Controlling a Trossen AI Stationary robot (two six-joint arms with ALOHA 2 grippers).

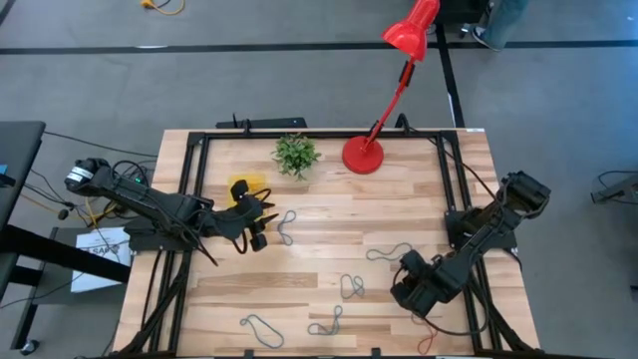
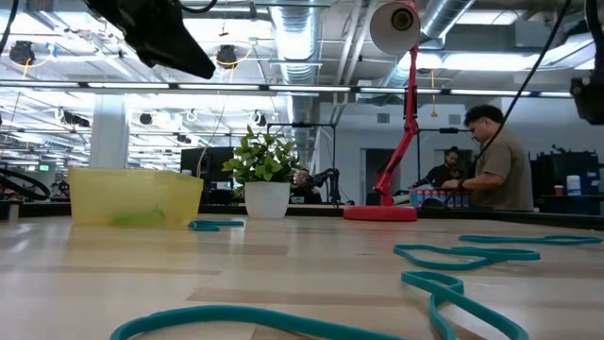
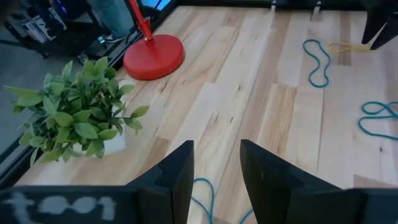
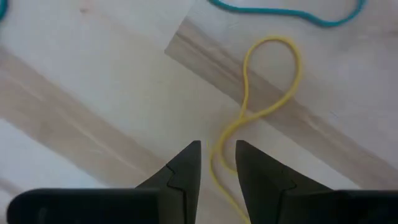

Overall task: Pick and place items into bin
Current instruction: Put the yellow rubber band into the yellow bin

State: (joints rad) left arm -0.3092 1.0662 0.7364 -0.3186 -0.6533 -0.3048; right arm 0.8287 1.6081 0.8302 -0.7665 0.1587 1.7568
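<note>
Wooden surface (image 1: pixel 329 234): right gripper (image 4: pixel 217 163) spread above yellow loop (image 4: pixel 261 106), far from bin (image 1: pixel 245 189); pick pending, descend, close. Left gripper (image 3: pixel 216 163) spread beside bin.

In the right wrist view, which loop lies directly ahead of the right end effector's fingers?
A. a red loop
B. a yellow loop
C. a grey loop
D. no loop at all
B: a thin yellow loop runs on the wooden table toward the gap of the right end effector.
</note>
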